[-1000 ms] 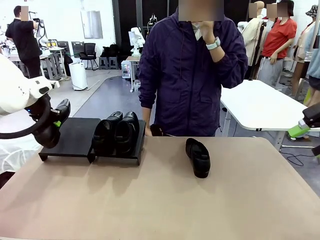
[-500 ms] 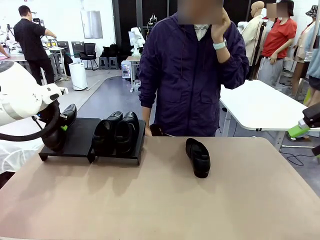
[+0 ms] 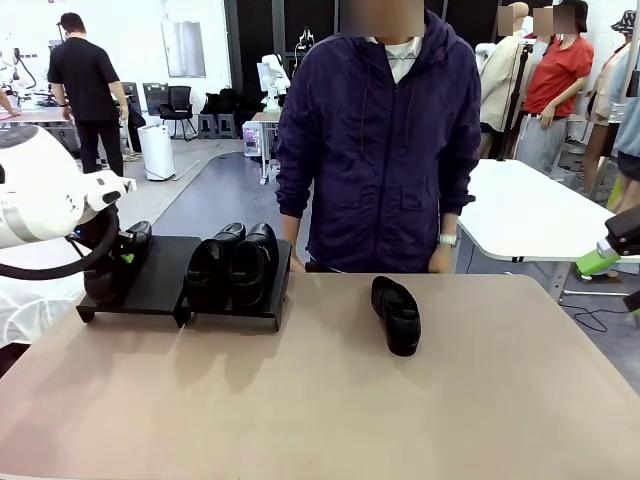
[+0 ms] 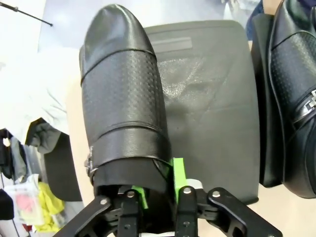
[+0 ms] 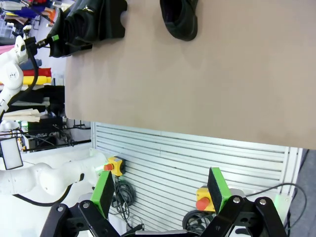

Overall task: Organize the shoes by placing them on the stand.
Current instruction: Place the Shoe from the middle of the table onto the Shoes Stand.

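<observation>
Shoes one and two [image 3: 232, 262] sit on the stand [image 3: 160, 270]. The left gripper [image 4: 158, 185] is around the third shoe [image 4: 123, 98] at the stand's bare half; tight or loose, I cannot tell. The last shoe [image 3: 396, 314] waits on the table [image 3: 320, 400]. The right gripper [image 5: 160, 182] is wide apart and empty.

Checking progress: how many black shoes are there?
4 shoes: two on the stand's right panel, one at the left hand over the left panel, one on the table.
</observation>
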Tool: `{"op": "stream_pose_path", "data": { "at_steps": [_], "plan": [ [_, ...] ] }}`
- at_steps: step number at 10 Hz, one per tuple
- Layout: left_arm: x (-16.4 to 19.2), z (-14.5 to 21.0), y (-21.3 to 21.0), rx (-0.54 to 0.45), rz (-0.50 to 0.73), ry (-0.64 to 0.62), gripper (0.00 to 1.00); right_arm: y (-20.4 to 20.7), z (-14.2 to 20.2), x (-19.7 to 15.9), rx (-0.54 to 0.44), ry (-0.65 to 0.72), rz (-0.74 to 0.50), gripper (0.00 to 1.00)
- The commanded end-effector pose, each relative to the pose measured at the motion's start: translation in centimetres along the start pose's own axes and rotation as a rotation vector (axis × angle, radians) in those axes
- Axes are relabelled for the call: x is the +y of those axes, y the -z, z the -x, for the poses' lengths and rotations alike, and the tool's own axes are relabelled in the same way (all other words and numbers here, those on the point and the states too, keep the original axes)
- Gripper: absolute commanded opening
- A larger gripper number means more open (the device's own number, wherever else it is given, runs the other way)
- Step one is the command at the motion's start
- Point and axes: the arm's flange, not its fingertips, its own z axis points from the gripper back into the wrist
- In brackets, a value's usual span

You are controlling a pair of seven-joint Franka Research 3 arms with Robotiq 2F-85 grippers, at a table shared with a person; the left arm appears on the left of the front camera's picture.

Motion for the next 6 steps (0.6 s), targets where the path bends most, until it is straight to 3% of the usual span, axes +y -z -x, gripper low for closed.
{"op": "stream_pose_path", "data": {
  "at_steps": [1, 3, 5, 6],
  "plan": [
    [-0.2, -0.4, -0.6, -0.026, -0.017, 0.002, 1.0, 0.0, -0.1, 0.0, 0.002, -0.021, -0.024, 1.0],
    [-0.3, -0.2, -2.2, -0.046, -0.002, 0.028, 1.0, 0.0, -0.1, 0.0, 0.002, -0.021, -0.024, 1.0],
    [-0.6, 0.7, -6.2, 0.022, 0.111, 0.109, 1.0, 0.0, -0.1, 0.0, 0.002, -0.021, -0.024, 1.0],
    [-0.1, 1.6, -9.0, 0.116, 0.183, 0.133, 1.0, 0.0, -0.1, 0.0, 0.002, -0.021, -0.024, 1.0]
  ]
}}
